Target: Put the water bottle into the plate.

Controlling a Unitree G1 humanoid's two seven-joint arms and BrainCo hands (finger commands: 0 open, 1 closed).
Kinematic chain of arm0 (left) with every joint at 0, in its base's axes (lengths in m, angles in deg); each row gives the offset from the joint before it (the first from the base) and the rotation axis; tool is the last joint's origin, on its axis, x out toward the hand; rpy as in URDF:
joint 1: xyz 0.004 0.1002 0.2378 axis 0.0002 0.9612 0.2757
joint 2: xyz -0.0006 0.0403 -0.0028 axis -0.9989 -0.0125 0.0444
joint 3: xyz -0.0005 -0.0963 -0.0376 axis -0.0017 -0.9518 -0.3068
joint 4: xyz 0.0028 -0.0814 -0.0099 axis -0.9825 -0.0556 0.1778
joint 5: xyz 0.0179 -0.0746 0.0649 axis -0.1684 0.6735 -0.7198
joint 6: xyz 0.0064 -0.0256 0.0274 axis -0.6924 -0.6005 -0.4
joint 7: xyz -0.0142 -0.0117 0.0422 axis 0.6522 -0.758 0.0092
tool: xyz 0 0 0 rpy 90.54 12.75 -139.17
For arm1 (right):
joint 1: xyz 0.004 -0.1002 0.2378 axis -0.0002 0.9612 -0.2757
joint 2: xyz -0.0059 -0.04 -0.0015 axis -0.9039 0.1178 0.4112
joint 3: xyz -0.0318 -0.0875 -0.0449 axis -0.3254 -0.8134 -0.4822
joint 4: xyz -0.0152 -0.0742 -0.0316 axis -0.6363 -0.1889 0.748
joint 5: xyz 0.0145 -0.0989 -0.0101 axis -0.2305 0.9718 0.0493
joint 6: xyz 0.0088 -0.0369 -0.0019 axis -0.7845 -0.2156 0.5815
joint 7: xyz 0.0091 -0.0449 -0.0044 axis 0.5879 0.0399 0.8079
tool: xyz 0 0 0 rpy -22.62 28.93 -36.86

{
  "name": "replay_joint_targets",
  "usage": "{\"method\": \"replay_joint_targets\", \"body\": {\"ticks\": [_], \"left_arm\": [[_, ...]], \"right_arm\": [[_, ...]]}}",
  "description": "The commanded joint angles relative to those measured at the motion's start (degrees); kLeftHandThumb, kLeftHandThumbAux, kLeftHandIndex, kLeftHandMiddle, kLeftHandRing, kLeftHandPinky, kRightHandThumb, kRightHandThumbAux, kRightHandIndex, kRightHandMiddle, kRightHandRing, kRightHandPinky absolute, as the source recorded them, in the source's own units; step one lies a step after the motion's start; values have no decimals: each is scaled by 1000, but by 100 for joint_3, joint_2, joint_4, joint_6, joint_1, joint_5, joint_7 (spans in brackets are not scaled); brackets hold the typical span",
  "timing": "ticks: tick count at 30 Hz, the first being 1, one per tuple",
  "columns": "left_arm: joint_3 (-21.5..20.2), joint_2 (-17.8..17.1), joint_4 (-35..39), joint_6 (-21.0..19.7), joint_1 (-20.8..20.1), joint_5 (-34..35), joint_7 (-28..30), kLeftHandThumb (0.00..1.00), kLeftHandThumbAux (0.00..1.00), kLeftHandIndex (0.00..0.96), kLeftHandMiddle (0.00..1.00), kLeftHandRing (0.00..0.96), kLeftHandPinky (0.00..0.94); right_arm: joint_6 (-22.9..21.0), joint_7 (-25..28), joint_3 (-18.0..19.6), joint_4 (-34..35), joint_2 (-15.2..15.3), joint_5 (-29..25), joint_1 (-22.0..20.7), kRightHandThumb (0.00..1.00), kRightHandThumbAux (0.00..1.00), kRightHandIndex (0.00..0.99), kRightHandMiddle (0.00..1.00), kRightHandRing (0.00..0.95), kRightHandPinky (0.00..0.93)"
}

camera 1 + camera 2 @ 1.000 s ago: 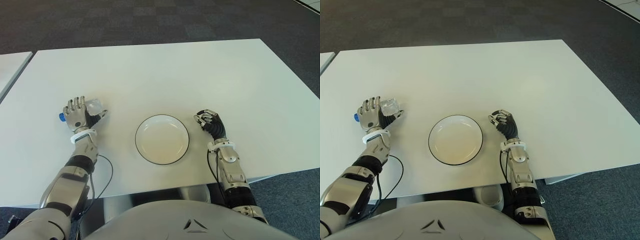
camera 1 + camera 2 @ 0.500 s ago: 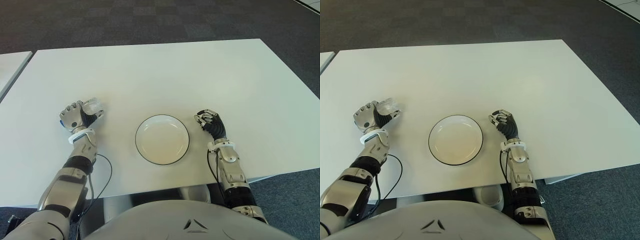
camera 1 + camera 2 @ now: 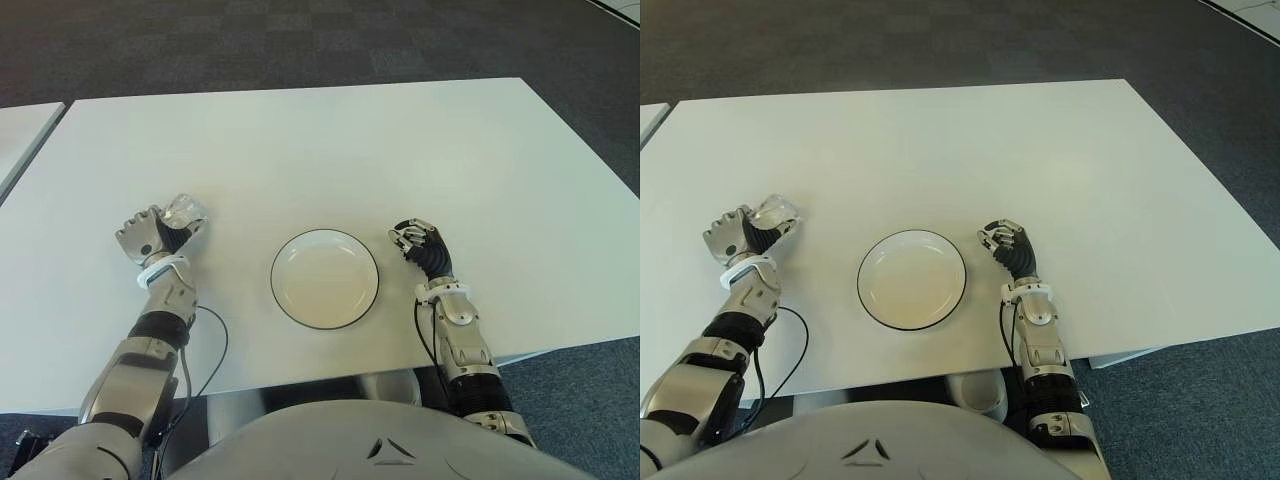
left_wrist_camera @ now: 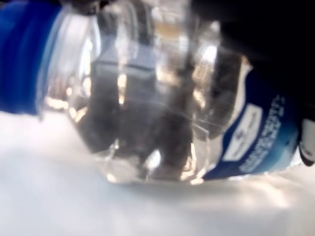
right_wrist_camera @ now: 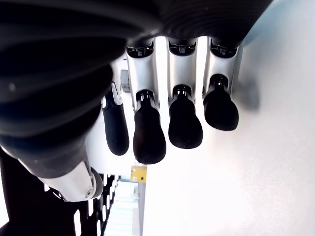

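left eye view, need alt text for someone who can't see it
The left robot hand grips a clear water bottle on a white table, left of an empty plate. The right robot hand shows curled right of the plate.

Left hand (image 3: 150, 237): fingers curled tight in grasp, forearm angled up from lower left. Right hand (image 3: 421, 245): fingers (image 5: 184, 129) curled, holding nothing, forearm near vertical at lower right.

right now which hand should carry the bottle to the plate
The left hand: its fingers are already closed on the bottle, left of the plate. The right hand is curled, holds nothing, and sits on the plate's far side.
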Motion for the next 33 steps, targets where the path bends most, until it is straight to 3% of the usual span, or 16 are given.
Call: {"method": "replay_joint_targets", "body": {"ticks": [1,33], "left_arm": [[33,312,69,-210,548,333,557,854,659,420,534,761,762],[41,177,693,34,889,286,807,852,665,407,523,795,777]], "right_arm": [[-253,36,-16,-85,-4,-30,131,701,731,437,752,746,738],[-230,6,-14,-8,-11,-15,195,702,731,437,755,747,746]]}}
